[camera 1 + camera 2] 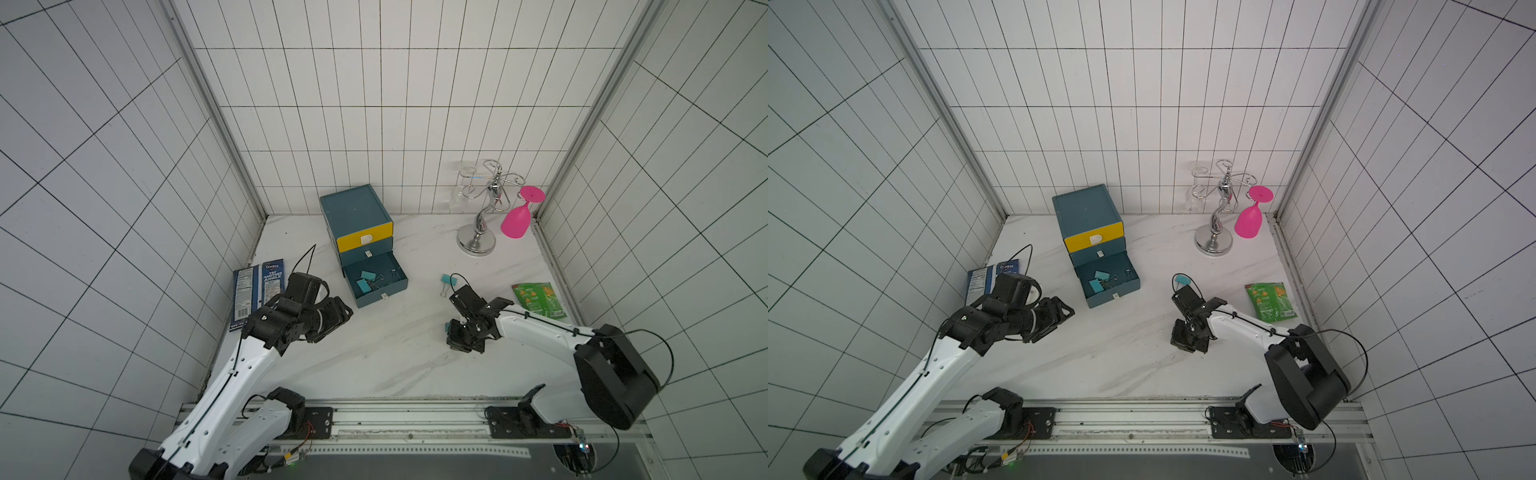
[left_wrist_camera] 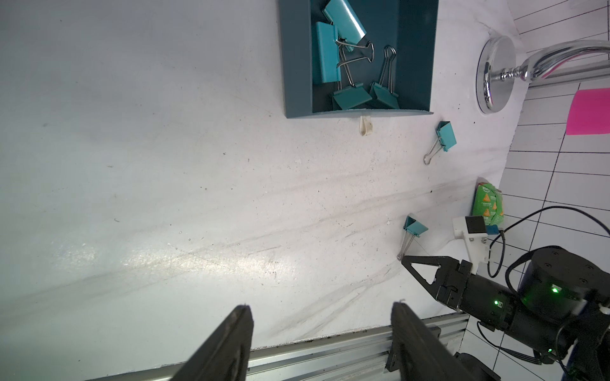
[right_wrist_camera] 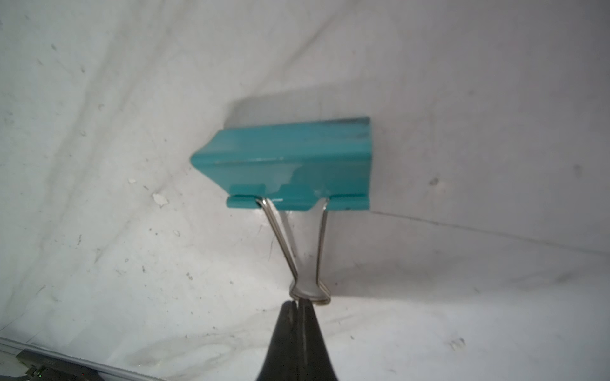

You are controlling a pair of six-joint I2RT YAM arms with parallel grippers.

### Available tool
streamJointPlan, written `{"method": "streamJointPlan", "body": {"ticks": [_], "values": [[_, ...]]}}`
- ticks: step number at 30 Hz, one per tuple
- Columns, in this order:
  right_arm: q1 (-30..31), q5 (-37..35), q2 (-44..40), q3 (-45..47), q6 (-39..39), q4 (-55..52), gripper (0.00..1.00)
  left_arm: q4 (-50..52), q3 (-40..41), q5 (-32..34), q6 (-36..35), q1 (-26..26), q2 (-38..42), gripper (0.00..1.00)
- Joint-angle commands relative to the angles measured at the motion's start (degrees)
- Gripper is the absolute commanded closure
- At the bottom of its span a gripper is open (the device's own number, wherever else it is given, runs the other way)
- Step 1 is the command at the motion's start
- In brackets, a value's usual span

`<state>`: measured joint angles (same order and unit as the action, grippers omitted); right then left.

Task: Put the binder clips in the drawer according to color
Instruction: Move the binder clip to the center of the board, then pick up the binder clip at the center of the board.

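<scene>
Now the right end effector is closed tight, its tips pinching the end of the wire handles of a teal clip. The clip's body points away from the fingers, low at the surface; whether it rests there or hangs just clear I cannot tell. It is well to the right of the open drawer and nearer the front rail.

The cabinet stands against the back wall. Its yellow top drawer and the teal one below are shut, and the bottom drawer is pulled out toward the arms. Four clips lie in it, all teal or light blue, two larger and two smaller, with their handles tangled together.

A loose clip, also teal, lies flat on the surface just beside the drawer's front right corner, between the drawer and the pinched clip.

The left end effector stands wide open with nothing in it, hovering over the surface in front of the drawer and to its left.

A blue bag lies at the left wall and a green bag at the right. A chrome rack in the back right corner carries a pink glass upside down.
</scene>
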<state>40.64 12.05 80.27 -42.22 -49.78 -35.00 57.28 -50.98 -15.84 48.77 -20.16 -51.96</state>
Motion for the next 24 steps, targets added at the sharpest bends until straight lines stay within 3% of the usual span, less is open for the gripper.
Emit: {"method": "streamJointPlan", "body": {"ticks": [1,5,7,10,17,24], "values": [[0.6,-4.4,-2.7,-3.8,0.3,-6.1,0.89,-1.0,-1.2,-0.7,-1.0,0.2,-0.1,0.3],[0.5,-7.9,-2.0,-10.1,4.6,-11.7,0.65,-1.1,-1.4,-0.7,-0.8,0.2,0.1,0.3],[0.3,-9.4,-0.5,-13.3,6.7,-13.7,0.44,-1.2,-1.4,-0.8,-0.7,0.2,0.4,0.3],[0.1,-11.1,2.5,-17.0,9.2,-16.0,0.23,-1.0,-1.5,-0.8,-0.7,0.2,0.7,0.3],[-1.1,-12.1,10.6,-21.8,13.3,-18.7,0.09,-0.4,-0.9,-0.2,-0.4,0.2,2.0,0.3],[-2.1,-11.6,16.8,-23.3,15.7,-17.5,0.12,-0.3,-0.4,0.7,-0.2,0.3,3.0,0.3]]}}
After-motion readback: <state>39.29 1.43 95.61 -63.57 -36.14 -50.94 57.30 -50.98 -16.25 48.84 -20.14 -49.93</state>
